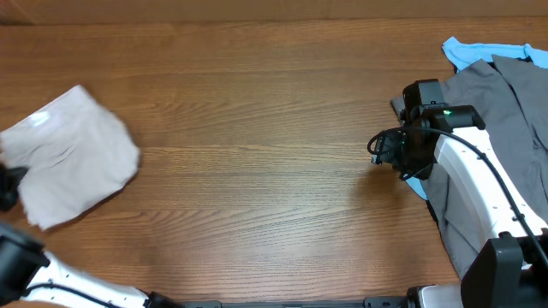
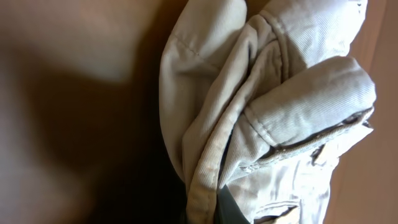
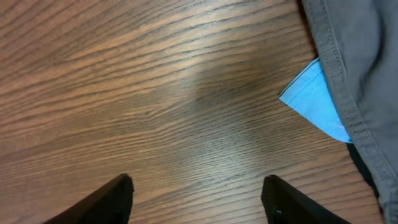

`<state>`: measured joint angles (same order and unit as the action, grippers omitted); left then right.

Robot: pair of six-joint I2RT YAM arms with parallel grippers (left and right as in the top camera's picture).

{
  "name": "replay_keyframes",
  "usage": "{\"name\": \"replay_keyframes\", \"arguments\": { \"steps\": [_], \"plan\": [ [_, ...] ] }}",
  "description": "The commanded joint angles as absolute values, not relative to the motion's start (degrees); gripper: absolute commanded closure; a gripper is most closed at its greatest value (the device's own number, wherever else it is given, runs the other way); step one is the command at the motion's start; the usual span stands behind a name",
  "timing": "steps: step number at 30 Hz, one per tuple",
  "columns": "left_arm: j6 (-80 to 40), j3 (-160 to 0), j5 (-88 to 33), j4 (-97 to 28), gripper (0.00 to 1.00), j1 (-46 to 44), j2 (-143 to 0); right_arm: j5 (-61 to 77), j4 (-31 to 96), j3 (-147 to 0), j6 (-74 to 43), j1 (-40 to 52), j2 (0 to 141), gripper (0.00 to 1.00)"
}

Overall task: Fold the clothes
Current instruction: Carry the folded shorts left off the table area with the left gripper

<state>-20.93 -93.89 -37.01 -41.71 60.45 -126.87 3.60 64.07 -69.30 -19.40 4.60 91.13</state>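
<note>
The clothes, pale beige shorts [image 1: 73, 154], lie bunched in a folded heap at the table's far left. My left gripper [image 1: 7, 184] is at their left edge, mostly out of the overhead view. In the left wrist view the bunched shorts [image 2: 261, 93] fill the middle and right of the frame, and a seamed fold runs down into my left gripper [image 2: 208, 208], which is shut on it. My right gripper [image 1: 383, 147] hovers far to the right over bare wood. Its fingers [image 3: 115, 193] stand wide apart with nothing between them, so my right gripper [image 3: 198, 186] is open.
A grey garment [image 1: 505, 111] lies at the right edge over a light blue cloth [image 1: 471, 51]. In the right wrist view the grey hem [image 3: 360, 56] and a blue corner [image 3: 317, 99] sit just right of my open fingers. Wooden table [image 1: 257, 128] lies between the arms.
</note>
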Motion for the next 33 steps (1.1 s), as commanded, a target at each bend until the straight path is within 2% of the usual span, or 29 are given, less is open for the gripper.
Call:
{"name": "replay_keyframes", "arguments": {
  "steps": [1, 2, 5, 6, 7, 12, 18, 25, 27, 29, 31, 33],
  "plan": [
    [-21.9, -93.8, -40.6, -41.1, 0.87, 63.9, -123.9, 3.1, 63.5, -70.5, -19.2, 4.4, 90.0, 0.28],
    [-21.9, -93.8, -40.6, -40.8, 0.83, 64.4, -123.9, 3.1, 63.4, -70.5, -19.2, 4.4, 90.0, 0.28],
    [-21.9, -93.8, -40.3, -39.7, 0.62, 64.9, -123.9, 3.9, 63.5, -70.5, -19.1, 4.4, 90.0, 0.28],
    [-21.9, -93.8, -39.9, -39.4, 0.34, 64.8, -123.9, 3.9, 63.6, -70.5, -19.2, 4.4, 90.0, 0.28],
    [-21.9, -93.8, -39.5, -38.8, 0.0, 64.7, -123.9, 3.9, 63.7, -70.5, -19.1, 4.4, 90.0, 0.28],
    [-21.9, -93.8, -37.6, -39.3, 0.0, 64.6, -122.9, 3.9, 63.7, -70.5, -19.1, 4.4, 90.0, 0.28],
    [-19.2, -93.8, -33.6, -38.7, 0.0, 63.1, -115.3, 3.9, 62.9, -70.5, -19.2, 4.4, 90.0, 0.26],
    [-16.2, -93.8, -27.9, -41.2, 0.0, 55.1, -104.2, 3.9, 62.8, -70.5, -18.9, 4.4, 90.0, 0.2],
    [-15.6, -93.8, -23.0, -45.3, 0.0, 50.7, -101.7, 3.9, 62.9, -70.5, -18.9, 4.4, 90.0, 0.19],
    [-15.8, -93.8, -13.1, -52.5, 0.0, 45.1, -99.8, 3.9, 62.9, -70.5, -18.2, 4.4, 90.0, 0.19],
    [-20.4, -93.8, 1.3, -61.8, 0.0, 38.1, -99.4, 3.9, 62.9, -70.5, -17.6, 4.4, 90.0, 0.19],
    [-24.1, -93.6, 8.8, -67.7, 0.0, 33.3, -99.9, 3.9, 62.9, -70.5, -17.6, 4.4, 90.0, 0.19]
  ]
}}
